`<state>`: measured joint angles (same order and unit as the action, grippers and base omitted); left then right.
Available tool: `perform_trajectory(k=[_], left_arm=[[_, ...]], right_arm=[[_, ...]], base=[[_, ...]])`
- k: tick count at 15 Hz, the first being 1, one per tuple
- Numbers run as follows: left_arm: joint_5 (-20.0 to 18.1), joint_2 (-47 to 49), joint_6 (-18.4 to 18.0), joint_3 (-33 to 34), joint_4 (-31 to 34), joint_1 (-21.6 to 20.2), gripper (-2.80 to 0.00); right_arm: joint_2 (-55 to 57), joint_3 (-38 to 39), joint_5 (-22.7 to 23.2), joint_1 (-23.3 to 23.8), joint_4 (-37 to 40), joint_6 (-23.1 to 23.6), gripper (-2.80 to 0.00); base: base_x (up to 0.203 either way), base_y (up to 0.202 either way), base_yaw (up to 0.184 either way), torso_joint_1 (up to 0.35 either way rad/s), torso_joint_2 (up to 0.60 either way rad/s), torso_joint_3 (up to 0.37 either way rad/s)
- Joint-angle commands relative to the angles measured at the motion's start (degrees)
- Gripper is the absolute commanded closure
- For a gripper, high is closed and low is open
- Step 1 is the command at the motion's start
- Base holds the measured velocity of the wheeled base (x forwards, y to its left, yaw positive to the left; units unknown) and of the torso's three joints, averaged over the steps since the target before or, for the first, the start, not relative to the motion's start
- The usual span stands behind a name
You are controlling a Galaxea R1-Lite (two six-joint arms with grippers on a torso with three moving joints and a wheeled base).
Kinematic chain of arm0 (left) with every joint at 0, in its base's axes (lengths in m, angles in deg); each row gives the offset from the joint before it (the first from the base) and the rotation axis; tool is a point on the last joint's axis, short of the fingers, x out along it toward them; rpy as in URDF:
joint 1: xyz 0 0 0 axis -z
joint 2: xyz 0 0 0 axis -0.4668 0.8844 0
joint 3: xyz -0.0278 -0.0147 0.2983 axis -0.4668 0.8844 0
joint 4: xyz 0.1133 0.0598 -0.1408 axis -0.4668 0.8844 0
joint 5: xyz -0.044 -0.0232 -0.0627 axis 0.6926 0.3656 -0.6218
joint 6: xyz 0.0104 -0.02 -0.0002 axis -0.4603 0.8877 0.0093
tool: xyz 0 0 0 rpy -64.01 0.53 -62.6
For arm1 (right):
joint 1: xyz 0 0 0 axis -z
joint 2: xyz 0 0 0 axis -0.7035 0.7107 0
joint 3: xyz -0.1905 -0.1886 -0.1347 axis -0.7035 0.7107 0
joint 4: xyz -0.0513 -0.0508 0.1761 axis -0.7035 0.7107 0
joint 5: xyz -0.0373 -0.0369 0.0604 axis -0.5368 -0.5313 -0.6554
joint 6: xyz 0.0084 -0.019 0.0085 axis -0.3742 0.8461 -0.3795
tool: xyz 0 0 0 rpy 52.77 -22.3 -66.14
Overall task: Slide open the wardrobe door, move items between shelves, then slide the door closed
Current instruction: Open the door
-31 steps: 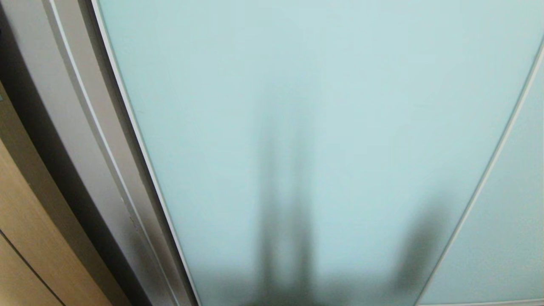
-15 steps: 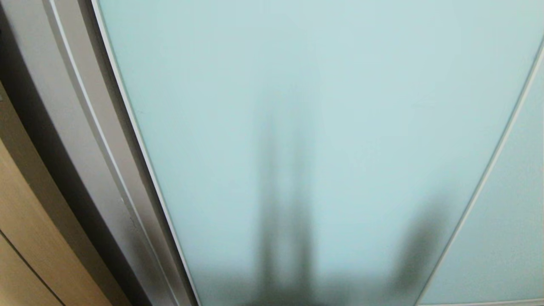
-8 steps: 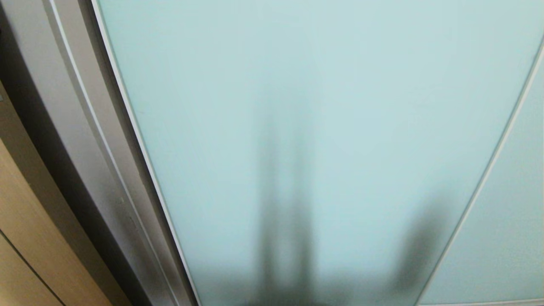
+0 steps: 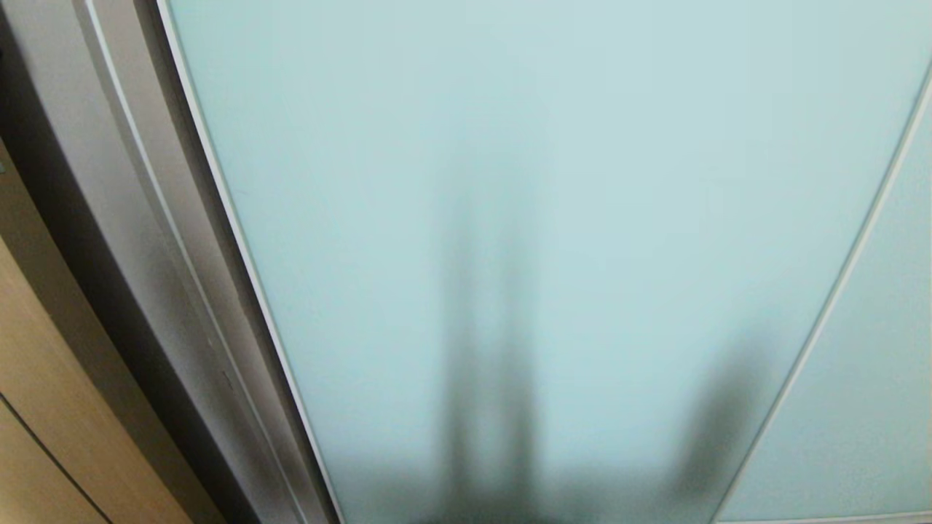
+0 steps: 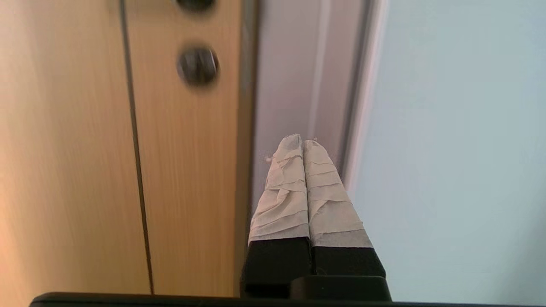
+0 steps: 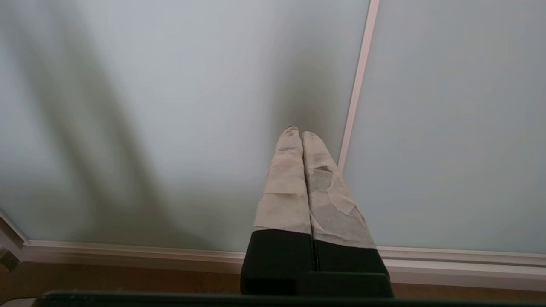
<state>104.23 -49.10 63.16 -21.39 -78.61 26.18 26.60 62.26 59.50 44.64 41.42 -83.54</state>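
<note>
Sliding wardrobe door (image 4: 553, 218) fills almost all of the head view. It is a big pale aqua sheet of frosted glass with a thin white-silver frame, and it is shut. Dark soft shadows lie low on the glass. A thin pale strip (image 4: 837, 291) runs down its right side, with more frosted glass past it. On its left stands a grey-silver wardrobe post (image 4: 145, 240), and left of that is a tan wood door (image 4: 36, 407).

Neither arm shows in the head view. The left gripper (image 5: 303, 143) shows in the left wrist view. Its two fingers (image 5: 286, 192), wrapped in pale tape, are pressed together and hold nothing. Their tips point at the grey-silver post, just beside the edge of the aqua glass; I cannot tell if they touch it. A round black knob (image 5: 198, 66) sits on the tan wood door nearby.

The right gripper (image 6: 298, 133) shows in the right wrist view. Its taped fingers (image 6: 283, 187) are pressed together too, with nothing between them. They point at the frosted glass close to the thin strip. Below runs the door's white bottom rail (image 6: 128, 251), with brown floor (image 6: 128, 279) under it.

No words, labels or brand marks can be read anywhere.
</note>
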Motion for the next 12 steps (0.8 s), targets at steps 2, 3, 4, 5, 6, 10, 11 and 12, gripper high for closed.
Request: perform_trajectory(k=[2, 3, 4, 5, 6, 10, 11, 12], left_arm=[[2.5, 17.8, -1.0, -1.0, -15.2, -0.1, 0.00], [2.7, 20.6, -1.1, -1.8, -16.1, 0.0, 0.00], [2.8, 23.5, -1.0, -2.9, -16.8, 0.0, 0.00], [2.7, 25.9, -1.0, -3.9, -17.3, 0.0, 0.00], [1.9, 27.8, -1.0, -4.9, -17.6, 0.2, 0.00], [-0.2, 35.2, -0.9, -8.5, -17.8, 0.5, 0.00], [-2.1, 36.8, -0.7, -9.3, -17.8, 0.6, 0.00], [-2.5, 38.4, -0.7, -10.1, -17.8, 0.6, 0.00]], right_arm=[[0.0, 0.0, 0.0, 0.0, 0.0, 0.0, 0.00], [0.0, 0.0, 0.0, 0.0, 0.0, 0.0, 0.00], [0.0, 0.0, 0.0, 0.0, 0.0, 0.0, 0.00], [0.0, 0.0, 0.0, 0.0, 0.0, 0.0, 0.00], [0.0, 0.0, 0.0, 0.0, 0.0, 0.0, 0.00], [0.0, 0.0, 0.0, 0.0, 0.0, 0.0, 0.00], [0.1, 0.0, 0.0, 0.0, 0.0, 0.0, 0.00], [0.0, 0.0, 0.0, 0.0, 0.0, 0.0, 0.00]], base=[[0.000, 0.000, 0.000, 0.000, 0.00, 0.000], [0.000, 0.000, 0.000, 0.000, 0.00, 0.000], [0.000, 0.000, 0.000, 0.000, 0.00, 0.000], [0.000, 0.000, 0.000, 0.000, 0.00, 0.000], [0.000, 0.000, 0.000, 0.000, 0.00, 0.000], [0.000, 0.000, 0.000, 0.000, 0.00, 0.000], [0.000, 0.000, 0.000, 0.000, 0.00, 0.000], [0.000, 0.000, 0.000, 0.000, 0.00, 0.000]])
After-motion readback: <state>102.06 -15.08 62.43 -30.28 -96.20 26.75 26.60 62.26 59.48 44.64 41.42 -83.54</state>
